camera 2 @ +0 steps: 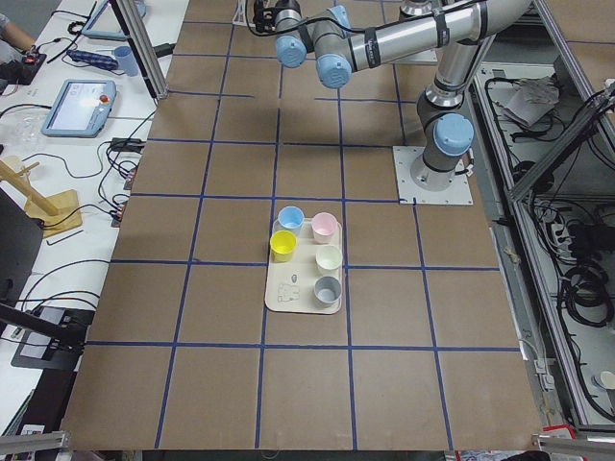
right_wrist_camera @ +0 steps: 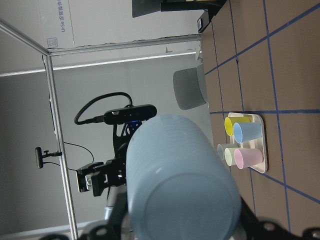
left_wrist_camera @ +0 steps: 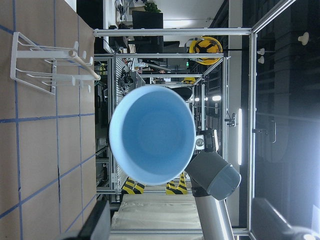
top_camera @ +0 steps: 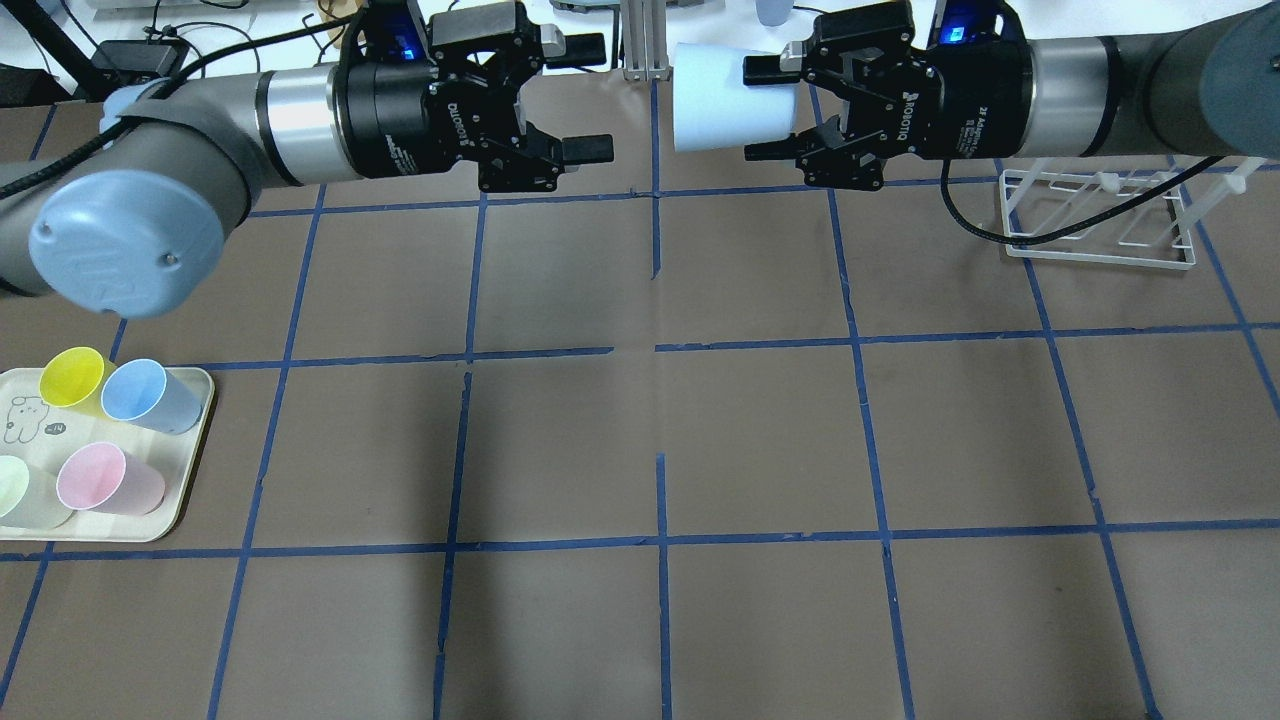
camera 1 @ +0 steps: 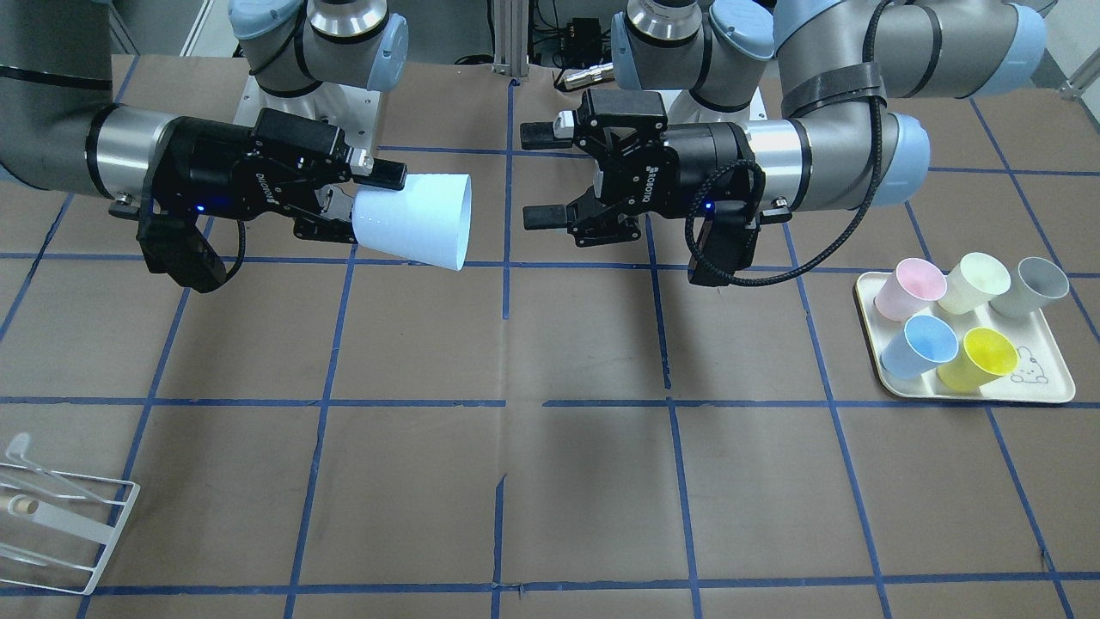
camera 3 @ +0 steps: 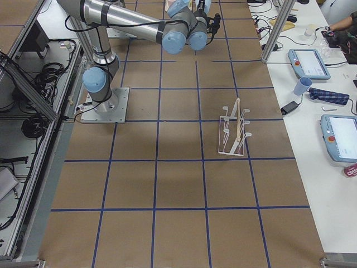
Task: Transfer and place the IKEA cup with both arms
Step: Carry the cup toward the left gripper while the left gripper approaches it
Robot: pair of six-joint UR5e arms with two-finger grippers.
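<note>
Cup (top_camera: pixel 712 100) clamped by R tool (top_camera: pixel 762 110), L tool (top_camera: pixel 594 97) spread.

Bright even light, soft shadows

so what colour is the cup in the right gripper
Pale blue cup, clearest in left wrist view.

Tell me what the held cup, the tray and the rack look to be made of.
Cup: likely plastic, matte pale blue; opaque, thin-walled and evenly coloured, with a soft sheen.
Tray: probably plastic or melamine, smooth cream, with a printed cartoon animal.
Rack: thin white rods, seemingly coated metal wire, with one wood-coloured dowel; the material is not certain.
</note>
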